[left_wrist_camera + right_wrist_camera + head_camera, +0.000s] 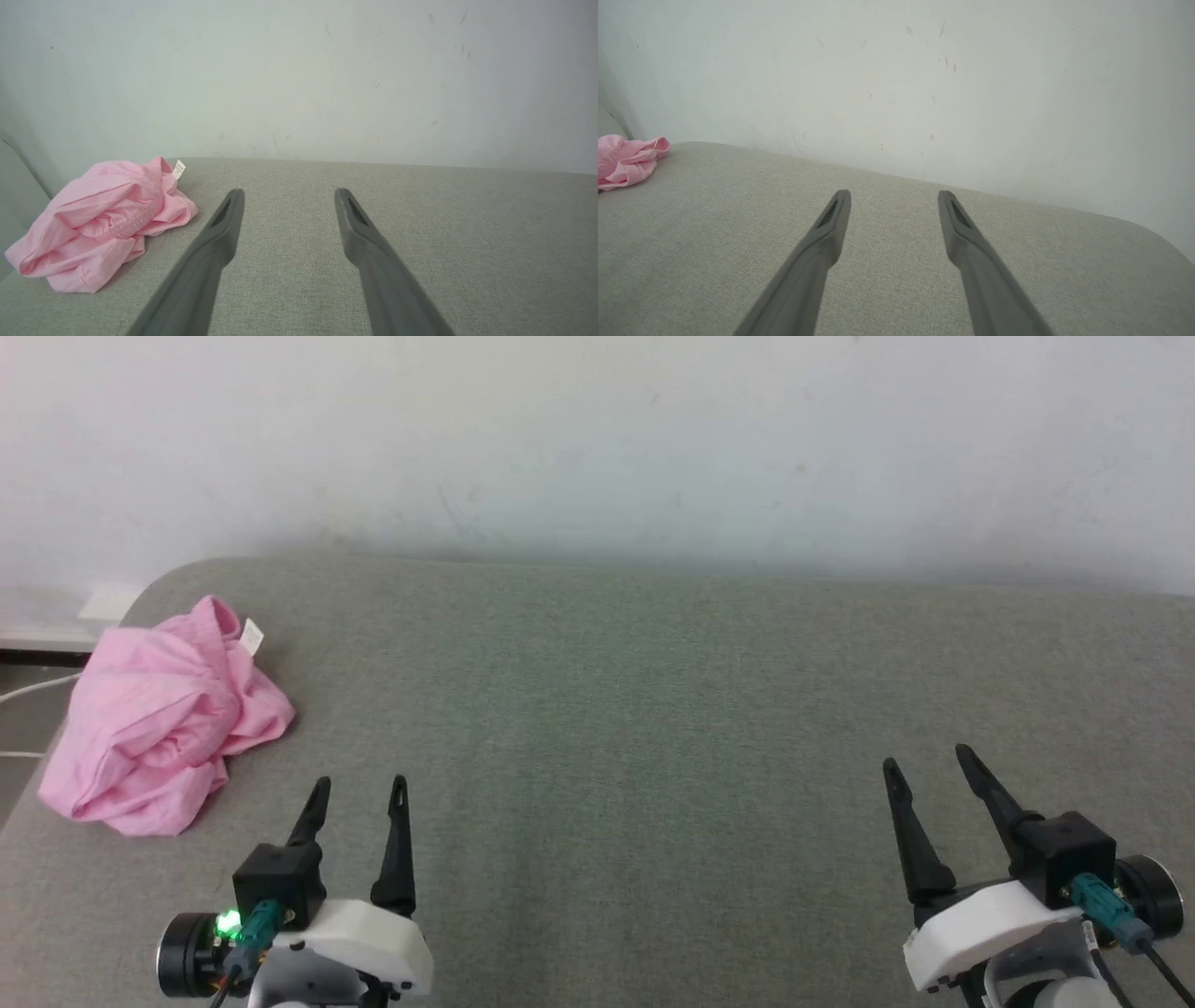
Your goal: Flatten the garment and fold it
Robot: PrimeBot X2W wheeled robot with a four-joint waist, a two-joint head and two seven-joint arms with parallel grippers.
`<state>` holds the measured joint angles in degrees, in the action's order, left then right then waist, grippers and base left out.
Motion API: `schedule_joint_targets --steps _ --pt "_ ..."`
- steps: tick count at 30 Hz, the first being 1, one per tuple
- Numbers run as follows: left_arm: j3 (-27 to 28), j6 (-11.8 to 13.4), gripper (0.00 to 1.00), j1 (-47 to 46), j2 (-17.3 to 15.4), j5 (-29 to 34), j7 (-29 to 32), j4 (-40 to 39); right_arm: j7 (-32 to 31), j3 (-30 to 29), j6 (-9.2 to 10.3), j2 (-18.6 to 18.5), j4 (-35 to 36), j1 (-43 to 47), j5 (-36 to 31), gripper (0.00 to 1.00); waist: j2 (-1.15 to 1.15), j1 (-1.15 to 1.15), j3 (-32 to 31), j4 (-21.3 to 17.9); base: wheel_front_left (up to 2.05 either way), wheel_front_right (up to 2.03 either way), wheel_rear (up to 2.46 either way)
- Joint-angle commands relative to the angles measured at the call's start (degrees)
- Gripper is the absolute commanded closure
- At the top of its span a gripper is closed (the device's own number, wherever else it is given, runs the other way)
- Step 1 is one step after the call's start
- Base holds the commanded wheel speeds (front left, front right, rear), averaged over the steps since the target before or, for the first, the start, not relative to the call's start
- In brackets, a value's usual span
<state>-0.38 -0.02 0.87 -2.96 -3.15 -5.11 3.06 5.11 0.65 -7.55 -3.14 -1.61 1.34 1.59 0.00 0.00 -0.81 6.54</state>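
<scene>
The garment [159, 728] is a crumpled heap of light pink fabric at the far left of the grey padded surface, with a small white label tag [251, 636] sticking up at its back. The left wrist view shows the garment [103, 224] at the left with its gathered waistband showing. It sits at the far left edge of the right wrist view [626, 159]. My left gripper [360, 787] stands open just right of and nearer than the heap, holding nothing; its fingertips [233, 198] are apart. My right gripper [924, 761] is open and empty far to the right.
The grey padded surface [653, 728] runs wide between the two grippers. A pale wall [597, 439] stands right behind its far edge. The surface's rounded left corner lies just beyond the heap, with floor and a white cable [28, 691] past it.
</scene>
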Motion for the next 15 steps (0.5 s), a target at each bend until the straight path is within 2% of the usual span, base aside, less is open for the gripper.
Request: schedule_joint_targets --steps 1,15 --pt "0.1 -0.4 0.0 0.7 0.0 -0.3 -0.5 0.3 0.6 0.2 0.02 0.1 -0.2 0.5 0.3 0.0 0.0 0.0 -0.2 1.0 0.0 0.0 0.0" --pt "0.6 -1.0 0.0 1.1 0.0 -0.3 -2.2 0.4 2.2 1.2 0.03 0.1 -1.1 0.6 1.2 0.0 0.0 0.0 -0.7 6.5 0.0 0.0 0.0"
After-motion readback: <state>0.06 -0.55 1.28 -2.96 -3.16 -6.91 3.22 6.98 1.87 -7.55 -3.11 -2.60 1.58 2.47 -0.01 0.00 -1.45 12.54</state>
